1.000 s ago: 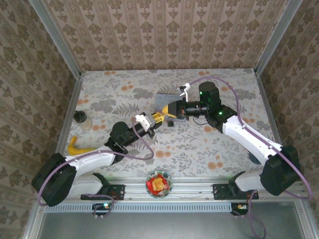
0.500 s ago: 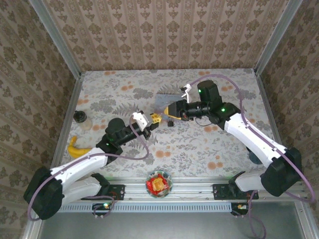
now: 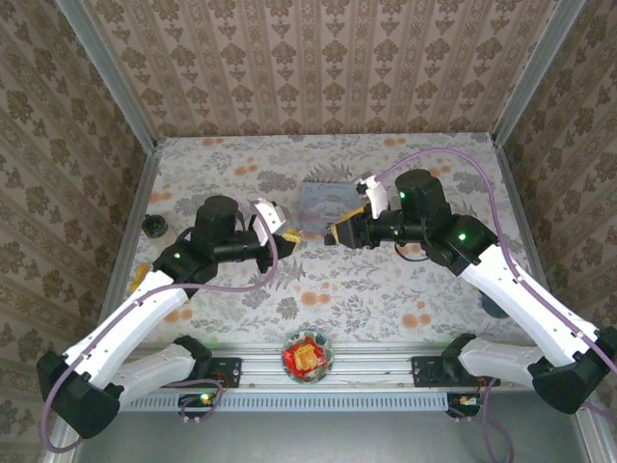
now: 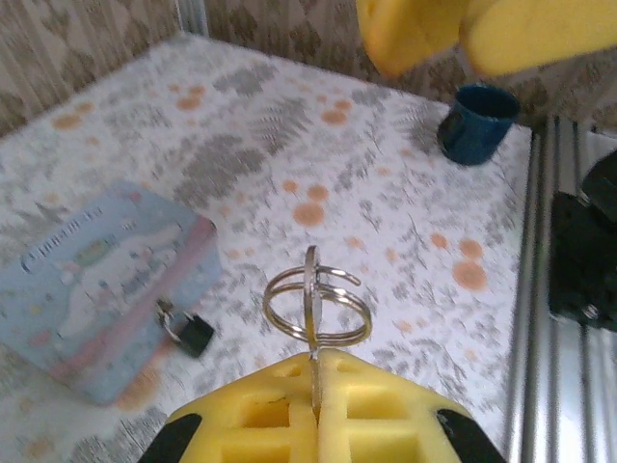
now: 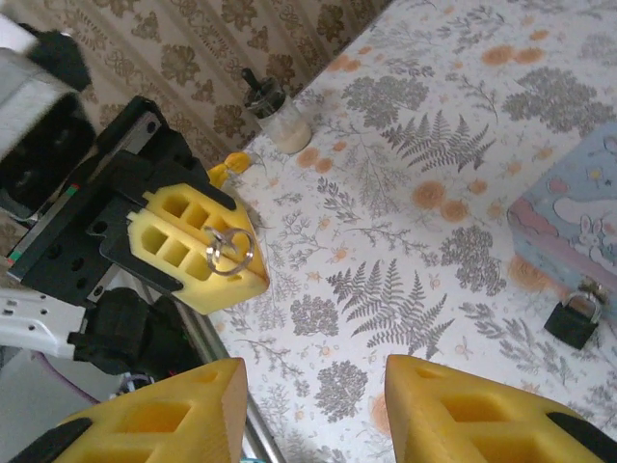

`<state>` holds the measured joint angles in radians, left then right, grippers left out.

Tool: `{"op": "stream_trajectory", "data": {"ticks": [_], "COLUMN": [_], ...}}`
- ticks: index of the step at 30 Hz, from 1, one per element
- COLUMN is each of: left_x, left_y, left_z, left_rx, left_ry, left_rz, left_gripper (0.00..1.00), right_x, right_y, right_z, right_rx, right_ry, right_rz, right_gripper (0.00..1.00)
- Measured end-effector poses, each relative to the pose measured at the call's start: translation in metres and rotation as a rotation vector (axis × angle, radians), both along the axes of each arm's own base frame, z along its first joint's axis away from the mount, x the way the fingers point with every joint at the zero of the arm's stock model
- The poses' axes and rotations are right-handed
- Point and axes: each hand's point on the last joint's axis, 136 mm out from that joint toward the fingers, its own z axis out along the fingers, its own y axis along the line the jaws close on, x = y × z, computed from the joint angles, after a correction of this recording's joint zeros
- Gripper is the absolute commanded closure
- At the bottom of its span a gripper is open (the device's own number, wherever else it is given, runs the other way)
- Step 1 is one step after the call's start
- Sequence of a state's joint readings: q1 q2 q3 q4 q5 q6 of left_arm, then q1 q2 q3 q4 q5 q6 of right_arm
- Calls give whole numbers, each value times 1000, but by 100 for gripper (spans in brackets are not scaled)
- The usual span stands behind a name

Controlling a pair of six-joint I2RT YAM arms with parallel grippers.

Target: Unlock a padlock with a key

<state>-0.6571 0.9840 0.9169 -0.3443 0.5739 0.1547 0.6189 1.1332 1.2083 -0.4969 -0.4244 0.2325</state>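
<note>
My left gripper is shut on a silver key that stands upright between its yellow pads, with a wire key ring looped through it. The tiny black padlock lies on the table against the edge of the pale blue cartoon tin, below and right of the key. My right gripper is open with nothing between its fingers. It faces the left gripper across a gap, and the padlock lies to its left. From above, the left gripper and the right gripper hover mid-table near the tin.
A dark blue cup stands near the right rail. A small jar with a black lid and a banana sit at the left edge. A bowl of red sweets rests on the front rail.
The right gripper has opened and drawn back to the right, away from the left gripper. The left arm has turned and shifted a little left, its gripper still shut on the key.
</note>
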Motion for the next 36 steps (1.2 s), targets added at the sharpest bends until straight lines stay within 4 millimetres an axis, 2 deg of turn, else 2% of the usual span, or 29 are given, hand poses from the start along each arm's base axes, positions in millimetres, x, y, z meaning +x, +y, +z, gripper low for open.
{"op": "stream_trajectory", "data": {"ticks": [5,11,14,20,29,36], "left_x": [-18,-30,-35,-37,-39,-39], "left_y": [6,7,9,8,6,7], "left_z": [-7,-10,-13,-13,-14,-13], "left_rx": [49,71,76,66,60,55], "left_ry": [98,155,177,189,207,209], "left_rz": [-43,-91,-109,-129,-148,-150], "left_gripper": [100,100,100,100,100,100], "right_x": [1,-5,-10,-19,-26,-20], "right_y": [23,51,60,70,76,82], "right_z": [2,-15,-17,-13,-13,-26], "right_rx": [-28,-11,17,60,80,66], "right_ry": [-72,-33,-12,7,31,67], "right_rz": [103,242,303,397,447,451], "right_gripper": [61,63,63,65,68,70]}}
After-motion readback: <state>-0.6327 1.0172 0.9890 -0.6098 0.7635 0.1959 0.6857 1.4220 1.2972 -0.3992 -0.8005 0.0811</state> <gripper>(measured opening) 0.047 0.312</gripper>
